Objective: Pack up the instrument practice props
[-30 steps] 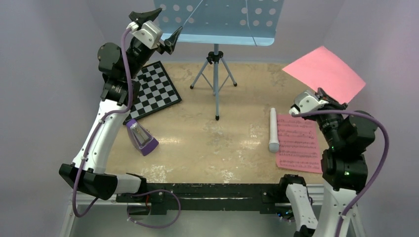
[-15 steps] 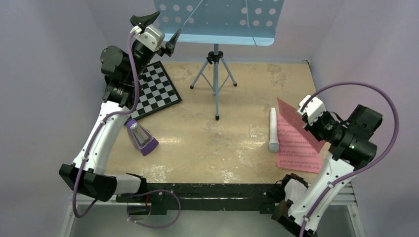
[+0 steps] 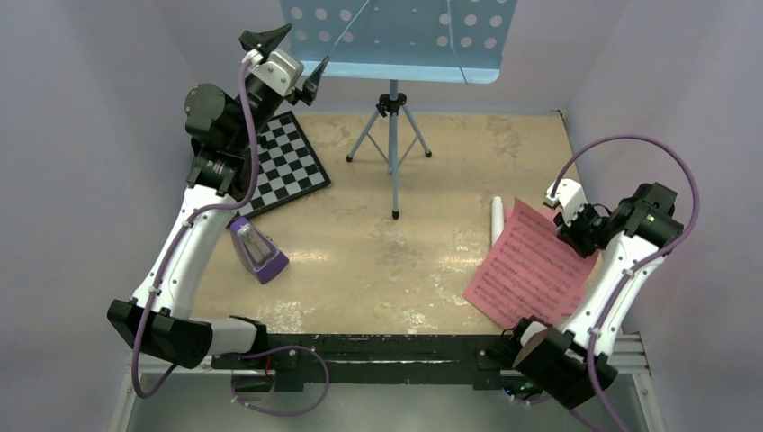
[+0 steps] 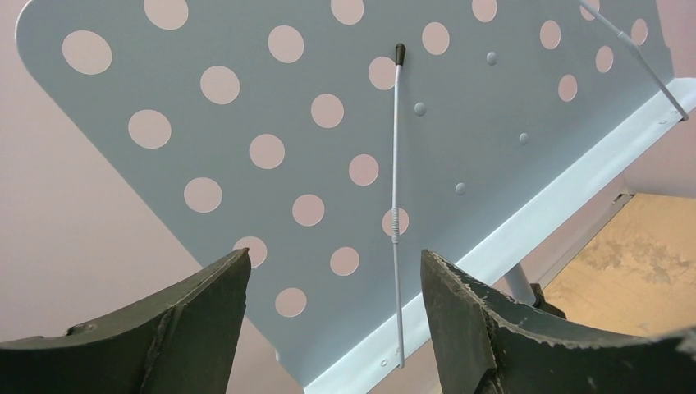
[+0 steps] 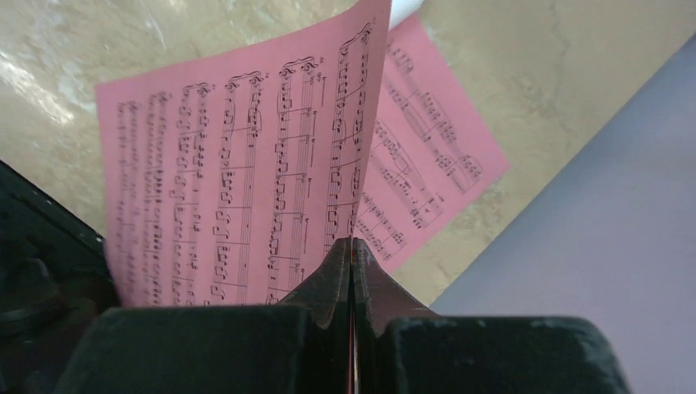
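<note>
The pink sheet-music page (image 3: 526, 268) is pinched at its edge by the clenched right pincer (image 5: 351, 244) and held over a second page (image 5: 431, 168) on the desk (image 3: 405, 261), seemingly for stacking. The left pincer (image 4: 332, 279) is spread empty before the music stand (image 4: 460, 123).

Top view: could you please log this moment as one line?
left gripper open by music stand | right gripper shut on pink sheet
</note>
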`<state>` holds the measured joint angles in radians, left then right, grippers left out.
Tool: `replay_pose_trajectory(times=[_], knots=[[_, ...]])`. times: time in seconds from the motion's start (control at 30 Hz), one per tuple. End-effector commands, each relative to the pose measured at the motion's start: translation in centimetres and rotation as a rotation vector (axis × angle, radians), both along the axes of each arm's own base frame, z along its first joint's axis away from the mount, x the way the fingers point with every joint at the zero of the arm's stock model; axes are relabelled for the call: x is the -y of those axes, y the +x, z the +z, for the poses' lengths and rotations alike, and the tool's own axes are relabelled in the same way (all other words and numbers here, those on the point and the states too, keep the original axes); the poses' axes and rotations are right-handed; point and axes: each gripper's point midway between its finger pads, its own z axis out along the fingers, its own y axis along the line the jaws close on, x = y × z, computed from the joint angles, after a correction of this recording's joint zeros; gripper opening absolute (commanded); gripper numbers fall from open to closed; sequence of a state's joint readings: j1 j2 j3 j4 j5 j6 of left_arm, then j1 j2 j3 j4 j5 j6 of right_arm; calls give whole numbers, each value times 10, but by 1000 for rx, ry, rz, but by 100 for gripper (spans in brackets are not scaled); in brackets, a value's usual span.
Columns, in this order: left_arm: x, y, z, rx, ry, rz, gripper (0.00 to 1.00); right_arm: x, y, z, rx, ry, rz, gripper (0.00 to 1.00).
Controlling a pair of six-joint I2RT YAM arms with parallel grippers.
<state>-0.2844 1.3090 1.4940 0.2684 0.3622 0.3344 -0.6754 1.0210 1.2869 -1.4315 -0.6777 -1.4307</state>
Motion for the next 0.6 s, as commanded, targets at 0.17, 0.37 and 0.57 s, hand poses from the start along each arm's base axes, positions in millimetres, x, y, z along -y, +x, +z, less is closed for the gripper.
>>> replay_pose_trajectory(times=[0.17, 0.37, 0.57], knots=[[-7, -7, 16, 53, 56, 50, 79, 97, 66, -58, -42, -241, 2, 0], [-9, -9, 8, 36, 102, 68, 79, 127, 111, -74, -23, -297, 31, 0], [-10, -7, 6, 27, 146, 85, 79, 111, 144, -95, -29, -273, 102, 0]])
